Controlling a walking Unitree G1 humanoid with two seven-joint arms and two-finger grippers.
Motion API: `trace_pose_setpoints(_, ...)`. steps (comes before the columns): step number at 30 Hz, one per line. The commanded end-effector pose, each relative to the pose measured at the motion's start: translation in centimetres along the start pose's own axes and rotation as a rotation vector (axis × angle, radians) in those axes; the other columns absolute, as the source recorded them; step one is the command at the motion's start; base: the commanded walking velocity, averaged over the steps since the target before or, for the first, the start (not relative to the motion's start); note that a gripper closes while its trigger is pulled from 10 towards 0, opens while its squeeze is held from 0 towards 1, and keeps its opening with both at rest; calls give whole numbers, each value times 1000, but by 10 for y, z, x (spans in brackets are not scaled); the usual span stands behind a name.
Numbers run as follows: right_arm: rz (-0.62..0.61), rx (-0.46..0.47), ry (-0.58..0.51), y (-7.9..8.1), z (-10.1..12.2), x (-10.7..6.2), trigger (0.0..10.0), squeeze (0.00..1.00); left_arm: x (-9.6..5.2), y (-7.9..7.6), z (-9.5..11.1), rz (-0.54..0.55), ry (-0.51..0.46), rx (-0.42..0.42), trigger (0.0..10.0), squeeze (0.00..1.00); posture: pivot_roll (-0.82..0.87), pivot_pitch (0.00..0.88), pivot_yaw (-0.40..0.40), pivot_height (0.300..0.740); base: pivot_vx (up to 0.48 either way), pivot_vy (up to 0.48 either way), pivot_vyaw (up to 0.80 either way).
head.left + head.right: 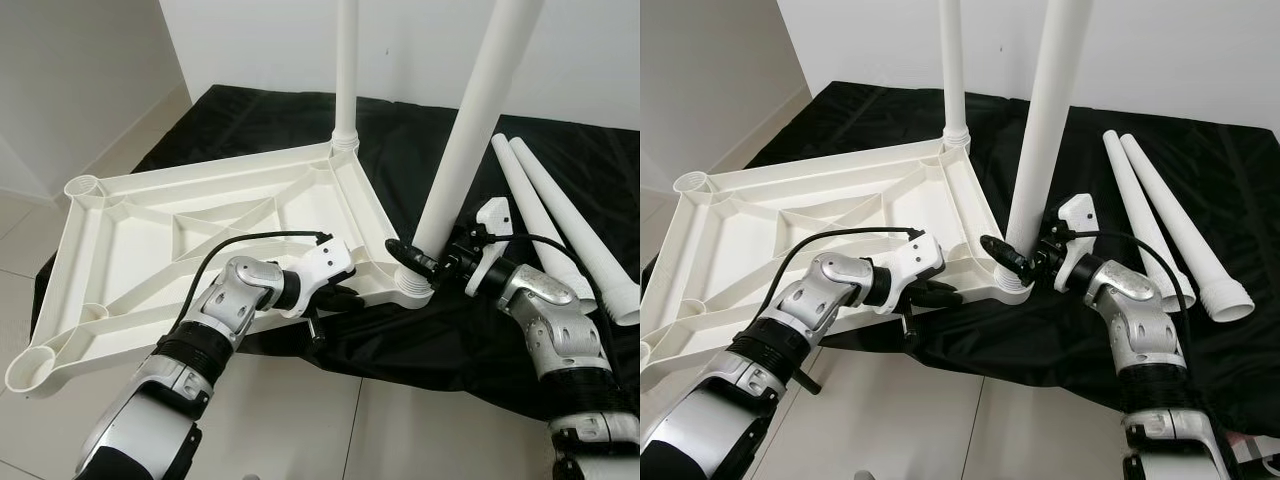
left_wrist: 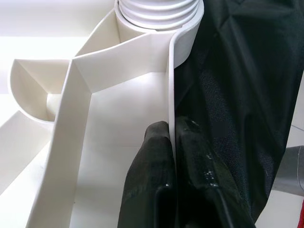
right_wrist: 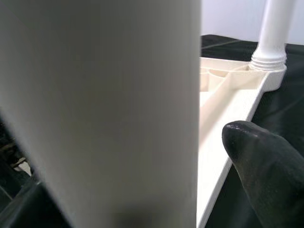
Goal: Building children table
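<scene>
The white tabletop (image 1: pixel 190 235) lies upside down, ribs up, half on a black cloth (image 1: pixel 420 330). One white leg (image 1: pixel 346 90) stands in its far corner socket. A second leg (image 1: pixel 470 130) stands tilted in the near right corner socket. My right gripper (image 1: pixel 420 258) is open around the base of this second leg (image 3: pixel 109 109), with one finger (image 3: pixel 266 166) beside it. My left gripper (image 2: pixel 172 130) pinches the tabletop's near rim (image 2: pixel 171 85), one finger on each side, just left of that socket. Two corner sockets on the left (image 1: pixel 83 186) (image 1: pixel 30 372) stand open.
Two loose white legs (image 1: pixel 560 220) lie side by side on the black cloth at the right. The cloth ends near my arms, with pale floor tiles (image 1: pixel 330 430) below. White walls (image 1: pixel 90 70) close in at the back and left.
</scene>
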State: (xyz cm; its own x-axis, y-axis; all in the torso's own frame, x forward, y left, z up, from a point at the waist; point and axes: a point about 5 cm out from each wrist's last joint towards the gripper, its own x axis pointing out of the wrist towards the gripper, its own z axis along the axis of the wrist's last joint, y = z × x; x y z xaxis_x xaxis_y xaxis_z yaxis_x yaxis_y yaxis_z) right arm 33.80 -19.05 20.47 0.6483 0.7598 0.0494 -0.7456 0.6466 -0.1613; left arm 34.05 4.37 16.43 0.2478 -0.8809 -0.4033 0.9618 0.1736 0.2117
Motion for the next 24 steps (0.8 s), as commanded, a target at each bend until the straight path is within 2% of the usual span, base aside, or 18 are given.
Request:
trace_pose_setpoints(1, 36, -10, 20, 1, -2, 1, 10000, 0, -1, -1, -1, 8, -6, -4, 10000, 0, -133, 108, 93, 740, 0, 0, 0)
trace_pose_setpoints(9, 66, -43, 33, -8, 2, 2, 10000, 0, -1, -2, -2, 3, -5, -5, 10000, 0, -136, 103, 94, 740, 0, 0, 0)
trace_pose_setpoints(10, 71, -50, 35, -9, 3, 1, 7922, 0, 0, -2, -2, 2, -4, -5, 10000, 0, -136, 104, 95, 740, 0, 0, 0)
trace_pose_setpoints(11, 70, -54, 36, -11, 4, 1, 2902, 0, 0, -2, -2, 3, -3, -5, 10000, 0, -137, 104, 97, 740, 0, 0, 0)
trace_pose_setpoints(13, 70, -57, 36, -12, 5, 0, 2902, 0, -1, -1, -2, 4, -2, -5, 10000, 0, -137, 104, 98, 740, 0, 0, 0)
trace_pose_setpoints(14, 71, -57, 35, -14, 5, -1, 0, 0, -1, -1, -2, 4, -1, -5, 10000, 0, -138, 104, 97, 740, 0, 0, 0)
trace_pose_setpoints(24, 86, -41, 29, -11, 1, -9, 0, 0, -2, 0, -4, 6, 10, -11, 10000, 0, -141, 124, 102, 740, 0, 0, 0)
